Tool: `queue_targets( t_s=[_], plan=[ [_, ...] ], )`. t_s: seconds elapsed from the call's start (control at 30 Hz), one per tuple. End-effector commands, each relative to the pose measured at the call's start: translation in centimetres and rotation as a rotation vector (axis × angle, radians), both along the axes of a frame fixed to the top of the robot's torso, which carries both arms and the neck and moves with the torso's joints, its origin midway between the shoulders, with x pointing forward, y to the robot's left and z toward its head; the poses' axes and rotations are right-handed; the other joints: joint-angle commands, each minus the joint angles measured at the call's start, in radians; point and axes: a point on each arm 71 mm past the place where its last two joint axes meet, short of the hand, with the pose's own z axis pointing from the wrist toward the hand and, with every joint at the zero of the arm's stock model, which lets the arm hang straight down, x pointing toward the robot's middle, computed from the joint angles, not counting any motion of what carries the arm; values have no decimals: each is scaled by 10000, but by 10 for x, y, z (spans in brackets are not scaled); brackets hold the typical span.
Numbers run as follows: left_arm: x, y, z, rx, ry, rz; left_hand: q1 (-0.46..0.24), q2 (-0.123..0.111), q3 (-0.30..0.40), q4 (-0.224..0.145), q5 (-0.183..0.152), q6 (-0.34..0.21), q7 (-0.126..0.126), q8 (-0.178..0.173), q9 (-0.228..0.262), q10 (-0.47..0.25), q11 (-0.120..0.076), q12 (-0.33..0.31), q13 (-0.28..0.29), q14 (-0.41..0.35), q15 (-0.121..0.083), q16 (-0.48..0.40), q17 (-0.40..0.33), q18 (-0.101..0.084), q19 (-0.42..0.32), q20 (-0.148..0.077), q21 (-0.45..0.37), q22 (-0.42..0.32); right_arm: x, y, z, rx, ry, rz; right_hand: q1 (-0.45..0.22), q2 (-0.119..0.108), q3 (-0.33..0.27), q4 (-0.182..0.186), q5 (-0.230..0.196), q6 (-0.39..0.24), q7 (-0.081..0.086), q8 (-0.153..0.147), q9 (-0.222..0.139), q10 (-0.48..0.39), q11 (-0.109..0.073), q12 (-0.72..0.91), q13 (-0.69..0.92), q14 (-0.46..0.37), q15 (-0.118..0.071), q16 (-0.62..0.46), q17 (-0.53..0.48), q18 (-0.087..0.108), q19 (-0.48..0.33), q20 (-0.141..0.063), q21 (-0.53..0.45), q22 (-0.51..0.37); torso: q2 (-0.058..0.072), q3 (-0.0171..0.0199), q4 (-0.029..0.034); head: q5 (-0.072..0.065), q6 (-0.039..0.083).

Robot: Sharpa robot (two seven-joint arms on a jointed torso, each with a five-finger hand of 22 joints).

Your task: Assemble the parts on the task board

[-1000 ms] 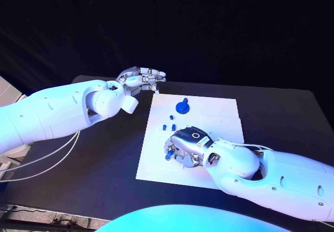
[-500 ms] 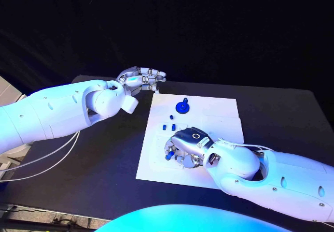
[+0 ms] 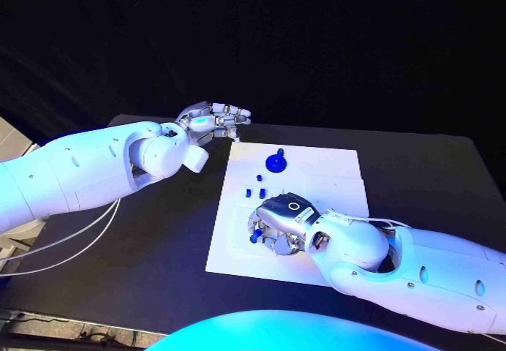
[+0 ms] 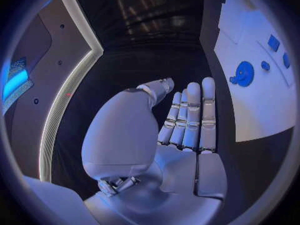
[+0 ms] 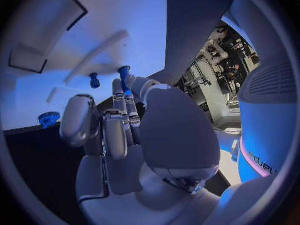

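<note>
The right hand (image 3: 283, 223) is working over the near-left part of the task board (image 3: 327, 172), and its fingers are curling around a small blue peg (image 5: 124, 78), which is being pinched at their tips. The peg's long axis is running roughly upright to the board, lower end pointing down at the white surface; whether that end is already seated cannot be told. The left hand (image 3: 214, 118) is hovering off the board's far-left corner, holding nothing; the left wrist view is showing its fingers (image 4: 190, 116) straight and close together. A round blue gear (image 3: 276, 161) is lying on the far part of the board, and several short blue parts (image 3: 255, 192) are standing between the gear and the right hand, with another short blue stud (image 5: 94, 80) standing just beside the held peg. Risk, as a judgement: if the peg is tilting in the pinch, it is likely to jam or slip out, and the crowded fingers could knock the neighbouring stud.
</note>
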Motion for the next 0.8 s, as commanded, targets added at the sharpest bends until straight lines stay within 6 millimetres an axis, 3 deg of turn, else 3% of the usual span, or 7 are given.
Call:
queue_targets(
  t_s=[0.03, 0.43, 0.8],
  plan=[
    [-1, -2, 1, -45, -64, -183, -82, 25, -40, 26, 13, -72, 181, 3, -12, -58, 13, 40, -11, -15, 84, -39, -10, 145, 41, 57, -63, -11, 0, 2, -4, -459, -4, 69, -228, -125, -44, 85, 189, -139, 12, -113, 10, 1, -146, -72, -44, 480, 57, -29, -5, 56, 368, 44, -24, -7, 6, -1, 7, 13, -30],
    [-1, -2, 1, -28, -69, -184, -87, 23, -50, 34, 12, -89, 184, 16, -11, -94, 17, 61, -27, -20, 88, -36, -16, 145, 54, 61, -89, -29, -1, 5, -6, -374, 8, 74, -732, -583, -236, 231, 407, -518, 185, -402, -120, -463, 31, -101, -108, 469, 197, -40, -24, 73, 338, 160, -170, -78, 0, 3, -3, 21, -39],
    [-1, -2, 1, -26, -65, -191, -87, 23, -50, 34, 12, -89, 184, 16, -11, -94, 17, 61, -27, -20, 88, -36, -16, 145, 54, 61, -89, -29, 0, 2, -4, -39, -156, -145, -882, -795, -524, 296, 357, -851, 167, -628, -226, -839, 65, -58, -135, 464, 244, -15, 30, 95, 311, 219, -270, -126, -6, 15, -5, 2, 9]
  ],
)
